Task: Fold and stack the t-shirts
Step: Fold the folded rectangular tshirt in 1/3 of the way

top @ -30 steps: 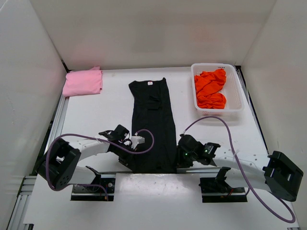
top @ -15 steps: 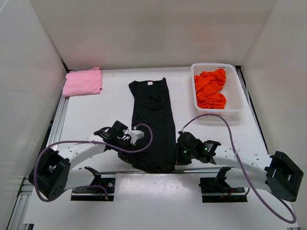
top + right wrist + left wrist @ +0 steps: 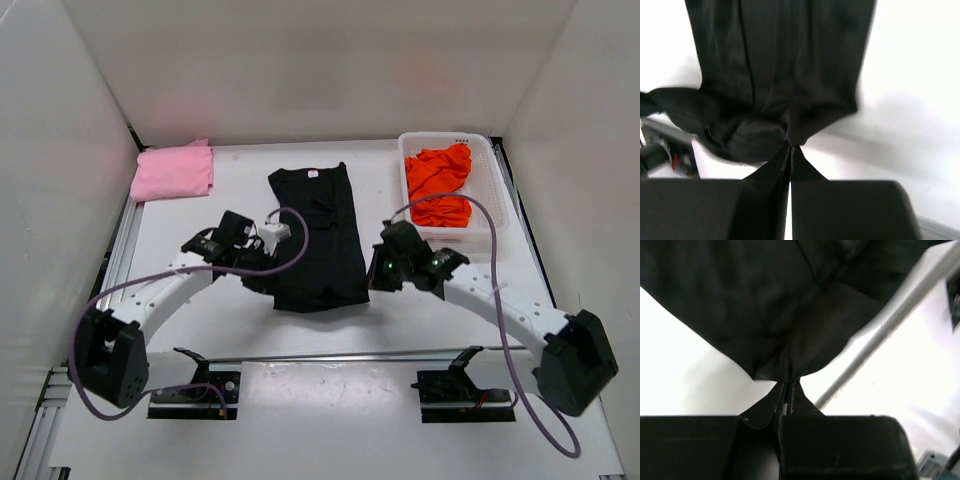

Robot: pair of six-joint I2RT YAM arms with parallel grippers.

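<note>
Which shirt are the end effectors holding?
The black shirt: left end effector and right end effector pinch its edge. Pink shirt lies apart, orange shirt in basket.

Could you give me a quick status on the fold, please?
Both shut on black shirt: left gripper, right gripper. Near end lifted, mid-fold. Nothing blocking.

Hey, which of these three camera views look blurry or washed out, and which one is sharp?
Top external: sharp and evenly lit, with only soft shadows. Left wrist: the table is blown out to plain white, the black t-shirt shows little detail, and the rail is smeared. Right wrist: the t-shirt's edges are blurred and the table is again washed out.
</note>
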